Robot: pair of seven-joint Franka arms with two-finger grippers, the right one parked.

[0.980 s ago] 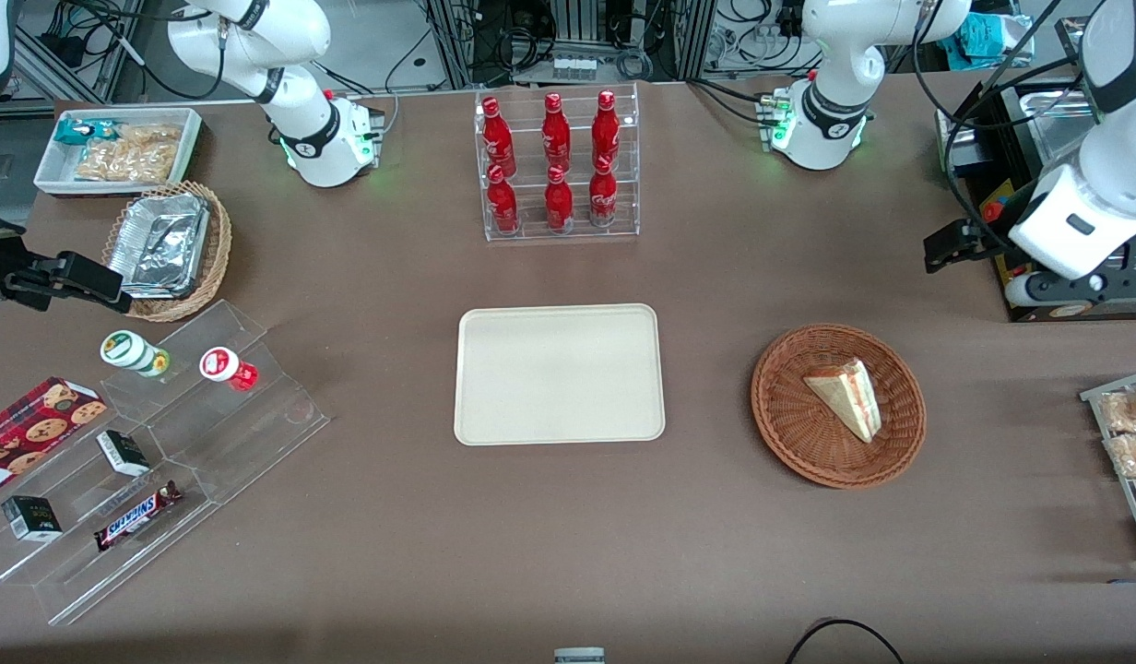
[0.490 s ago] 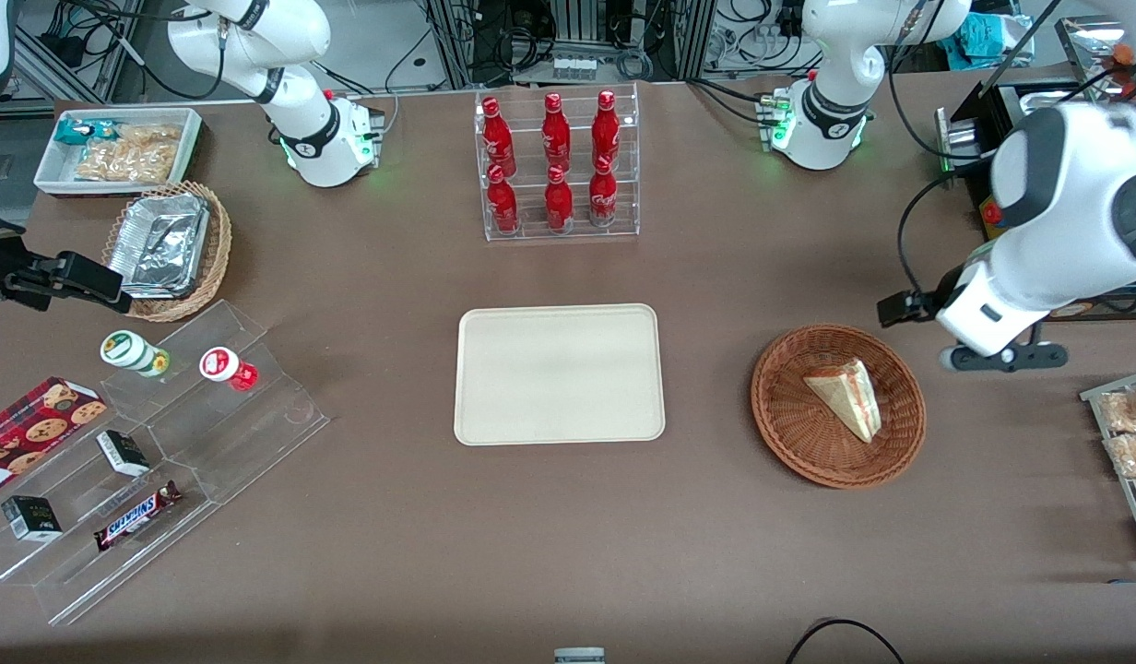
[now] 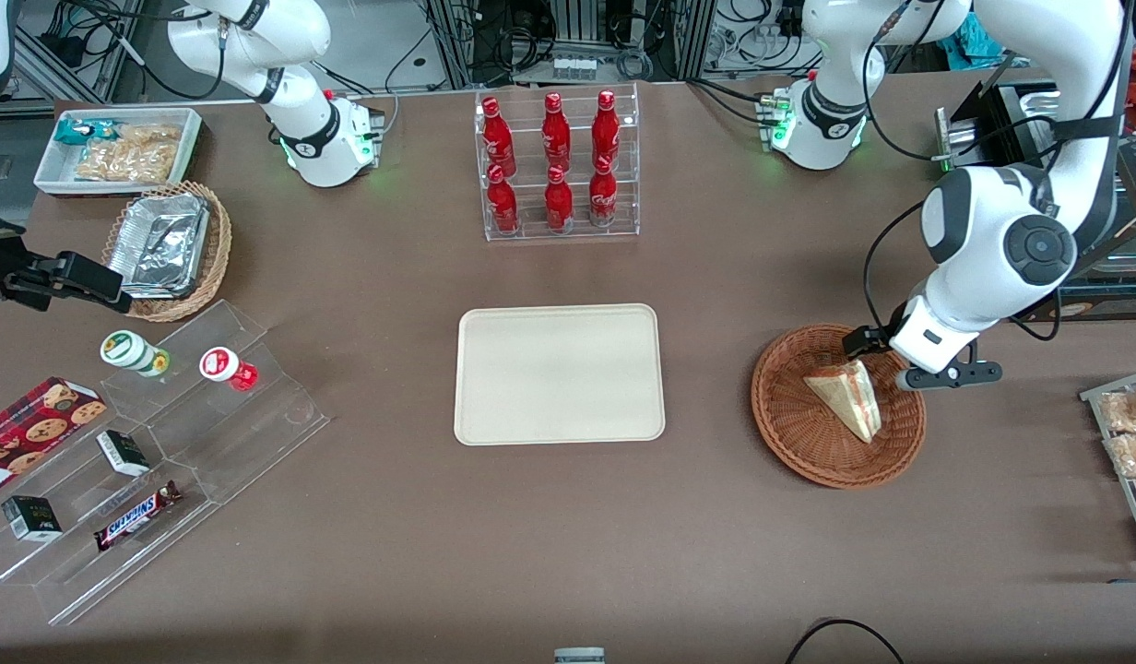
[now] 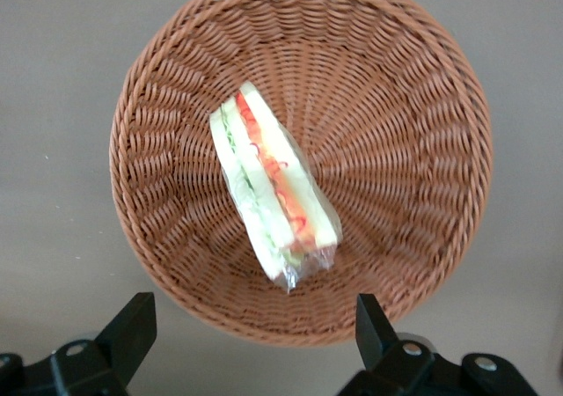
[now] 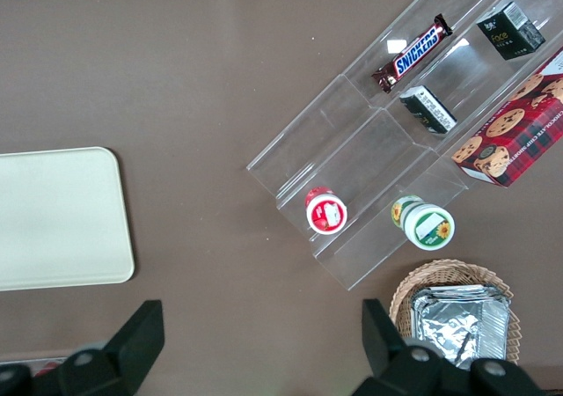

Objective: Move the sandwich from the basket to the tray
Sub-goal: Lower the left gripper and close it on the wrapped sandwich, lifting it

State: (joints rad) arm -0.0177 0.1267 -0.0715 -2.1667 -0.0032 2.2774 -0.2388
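Reddish-brown wicker, round and shallow: the basket on the brown table, toward the working arm's end from the tray. Inside the basket, the sandwich, a pale triangular wedge with red filling showing along one edge, lying a little off the basket's centre toward its working-arm rim. Cream-beige and flat, the tray itself, with nothing on it, well apart from the basket. Above the basket rim that lies farther from the front camera than the sandwich, the gripper, hanging from the white left arm, dark fingers pointing down; spread of the fingers hard to judge from here. Farther from the front camera than the tray, an acrylic rack of red bottles. Toward the parked arm's end from the tray, a clear stepped stand with a Snickers bar and small cups, and a tan wicker basket of foil containers. From the left wrist camera, the basket seen straight down, woven wall filling most of the frame, the sandwich lying in it, wrapped in clear film, green and red layers between the bread slices. The gripper spread wide, both dark fingertips clear of the sandwich but only one over the basket's rim, nothing held between them. From the right wrist camera, a corner of the tray beside the stepped stand.
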